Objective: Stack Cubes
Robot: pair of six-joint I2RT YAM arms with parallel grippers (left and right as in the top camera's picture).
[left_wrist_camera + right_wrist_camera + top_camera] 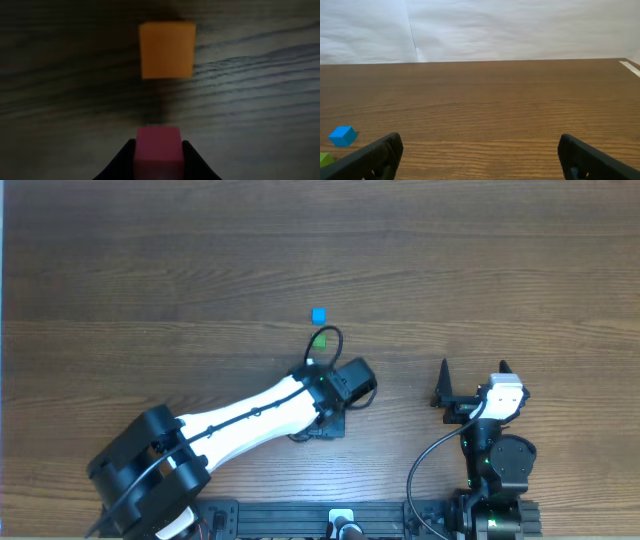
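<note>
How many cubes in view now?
4: blue cube and green cube beyond the left arm; orange cube under the left gripper; pink cube in its grip. More may be hidden.

a dark brown wooden table (150,260) with long grain lines lies under soft, even light. in the right wrist view a white wall (530,30), lightly wrinkled like sheeting, rises at the table's far edge, crossed by a thin dark upright line (412,35). a pale strip (631,68) lies on the table's far corner.
</note>
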